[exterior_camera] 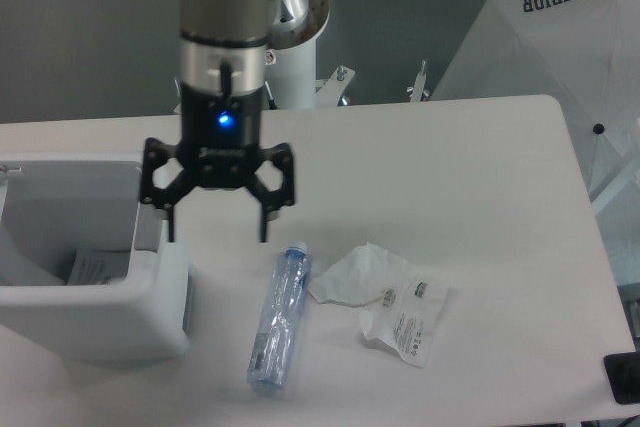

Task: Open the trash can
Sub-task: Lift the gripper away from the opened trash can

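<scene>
The trash can [90,322] is a large white boxy bin at the table's left edge. I look down into its inside, where a slip of paper [88,267] lies. A white panel [70,179] rises at its far side; I cannot tell for sure that it is the lid. My gripper [217,235] hangs just right of the bin with its jaws spread wide and nothing between them. Its left fingertip [170,232] is right at the bin's right rim; I cannot tell if it touches.
An empty clear plastic bottle [279,317] lies right of the bin, below the gripper. A crumpled white wrapper with a label [385,302] lies right of the bottle. A white umbrella [560,37] stands beyond the table's right edge. A black object [622,379] sits at the bottom right.
</scene>
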You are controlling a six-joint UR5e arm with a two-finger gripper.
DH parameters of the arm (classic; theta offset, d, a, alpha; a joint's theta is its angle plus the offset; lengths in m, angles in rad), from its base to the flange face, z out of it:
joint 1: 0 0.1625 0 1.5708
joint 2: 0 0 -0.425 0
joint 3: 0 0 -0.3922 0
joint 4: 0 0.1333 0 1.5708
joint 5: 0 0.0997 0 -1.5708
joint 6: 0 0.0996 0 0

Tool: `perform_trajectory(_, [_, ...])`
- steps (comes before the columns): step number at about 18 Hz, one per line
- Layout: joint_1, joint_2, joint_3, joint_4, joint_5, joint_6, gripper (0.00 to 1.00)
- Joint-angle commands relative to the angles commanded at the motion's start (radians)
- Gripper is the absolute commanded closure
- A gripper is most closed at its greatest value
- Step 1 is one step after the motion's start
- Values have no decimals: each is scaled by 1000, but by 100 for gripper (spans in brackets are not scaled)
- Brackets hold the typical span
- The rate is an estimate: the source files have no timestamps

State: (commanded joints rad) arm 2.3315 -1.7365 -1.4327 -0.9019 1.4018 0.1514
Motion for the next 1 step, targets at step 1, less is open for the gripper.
perform_trajectory(1, [14,2,-3,-5,9,48,0])
